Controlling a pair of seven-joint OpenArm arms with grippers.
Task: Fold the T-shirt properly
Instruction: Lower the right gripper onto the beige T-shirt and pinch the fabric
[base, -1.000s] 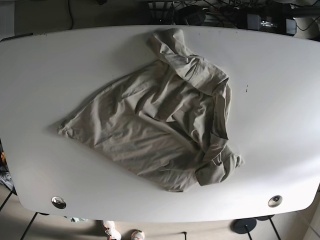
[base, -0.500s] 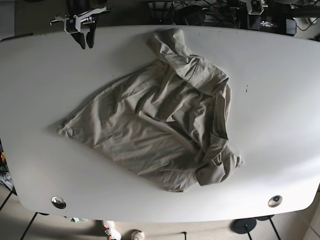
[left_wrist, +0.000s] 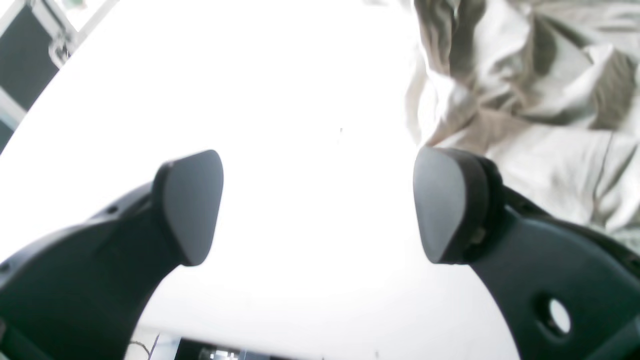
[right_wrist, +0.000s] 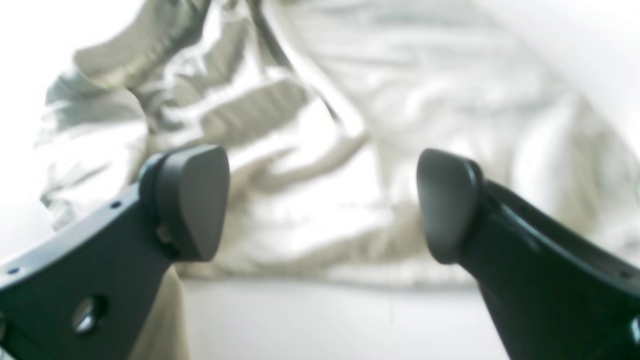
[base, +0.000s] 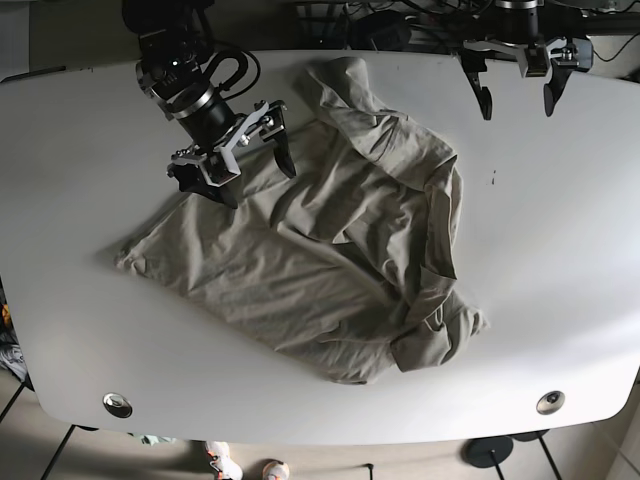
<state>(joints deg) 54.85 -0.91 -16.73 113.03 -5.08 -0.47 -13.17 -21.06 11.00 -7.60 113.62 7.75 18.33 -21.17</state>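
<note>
A crumpled beige T-shirt (base: 330, 250) lies spread across the middle of the white table (base: 80, 150), with bunched folds at its back and front right ends. My right gripper (base: 257, 180) hovers open over the shirt's back left edge; in the right wrist view its open fingers (right_wrist: 192, 200) frame the wrinkled T-shirt (right_wrist: 400, 100) below, nothing between them. My left gripper (base: 517, 108) hangs open above bare table near the back right, apart from the shirt. In the left wrist view this gripper (left_wrist: 317, 205) is over white table, the T-shirt (left_wrist: 525, 100) lying to its right.
Two round metal grommets (base: 117, 405) (base: 549, 402) sit near the table's front edge. A small dark mark (base: 493, 178) is right of the shirt. Cables and dark equipment (base: 400, 25) crowd behind the back edge. A black case (left_wrist: 25, 60) stands beyond the table in the left wrist view.
Both arms came into view from the back. My right gripper moved from the back left corner to over the shirt's edge. The left gripper rose at the back right. The shirt lies unchanged.
</note>
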